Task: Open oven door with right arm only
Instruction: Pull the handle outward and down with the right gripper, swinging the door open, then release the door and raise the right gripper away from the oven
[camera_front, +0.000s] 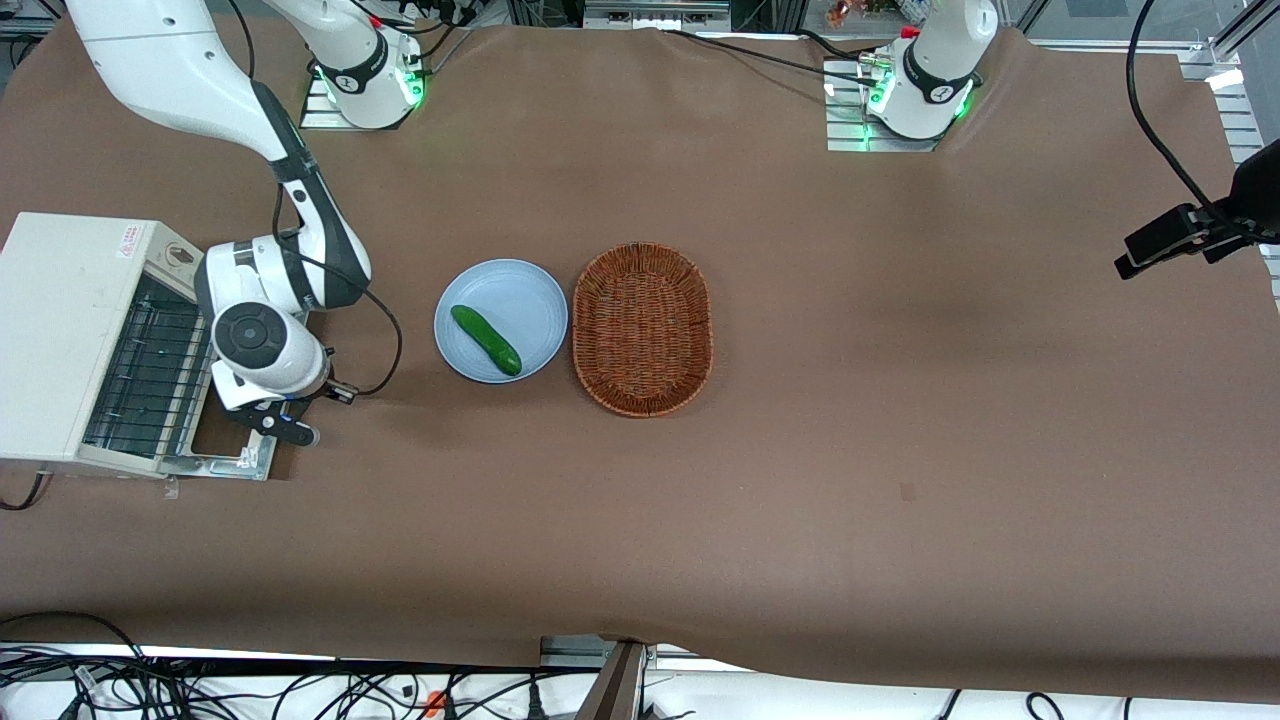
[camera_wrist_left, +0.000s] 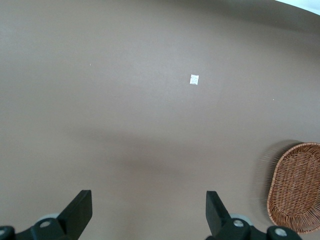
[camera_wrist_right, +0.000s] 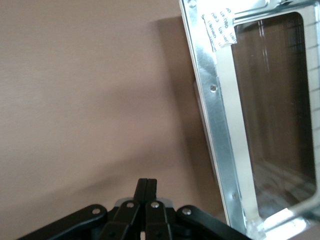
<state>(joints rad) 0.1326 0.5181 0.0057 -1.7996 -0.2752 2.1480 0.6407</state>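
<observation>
The hinged, stiff oven door lies open; the gripper, fingers together, hovers beside its frame.

A small label with red print sits on the white top of the toaster oven, its words illegible; a white sticker with grey print is stuck on the metal frame of the oven door, its characters unreadable; the gripper, just beside the open door, bears no lettering.
</observation>
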